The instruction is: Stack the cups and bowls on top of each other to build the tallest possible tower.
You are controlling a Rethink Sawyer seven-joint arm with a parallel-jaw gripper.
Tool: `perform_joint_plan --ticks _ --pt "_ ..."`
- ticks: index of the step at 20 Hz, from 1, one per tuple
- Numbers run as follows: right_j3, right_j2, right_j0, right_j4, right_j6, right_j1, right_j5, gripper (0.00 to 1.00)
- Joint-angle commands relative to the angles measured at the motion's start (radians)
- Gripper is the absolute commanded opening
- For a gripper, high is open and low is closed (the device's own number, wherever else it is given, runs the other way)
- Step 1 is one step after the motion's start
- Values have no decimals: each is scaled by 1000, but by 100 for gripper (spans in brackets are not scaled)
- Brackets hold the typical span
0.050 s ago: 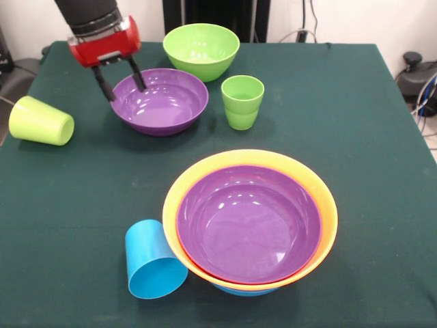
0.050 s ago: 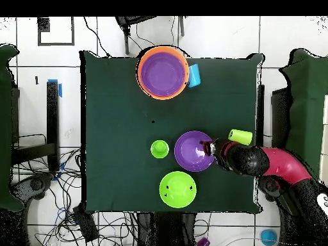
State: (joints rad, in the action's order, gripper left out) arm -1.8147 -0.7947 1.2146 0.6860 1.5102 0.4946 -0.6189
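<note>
Nearest us we see the tower (image 1: 250,222): purple bowl nested in orange, blue underneath. Blue cup (image 1: 153,261) lies on its side touching it. Farther back: ridged green cup (image 1: 242,101) upright, yellow-green cup (image 1: 41,121) tipped over. Gripper (image 1: 123,80) is spread, straddling the second purple bowl's (image 1: 160,101) rim. Green bowl (image 1: 201,51) farthest.

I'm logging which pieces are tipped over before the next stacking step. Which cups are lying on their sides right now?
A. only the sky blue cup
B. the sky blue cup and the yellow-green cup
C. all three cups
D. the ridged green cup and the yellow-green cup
B: the sky blue cup and the yellow-green cup lie on their sides, while the ridged green cup stands upright.
</note>
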Motion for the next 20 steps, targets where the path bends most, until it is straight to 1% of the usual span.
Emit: perform_joint_plan --ticks 1,3,9,13,16,20 --pt "19 14 -10 23 -136 63 -80 100" --pt "24 12 -10 20 -143 62 -84 100" --pt "47 13 2 21 -167 27 -83 100" --pt "43 7 11 17 -176 19 -88 100" --pt "49 7 18 17 -183 -6 -89 100" --pt "84 17 26 34 -215 -57 -91 100"
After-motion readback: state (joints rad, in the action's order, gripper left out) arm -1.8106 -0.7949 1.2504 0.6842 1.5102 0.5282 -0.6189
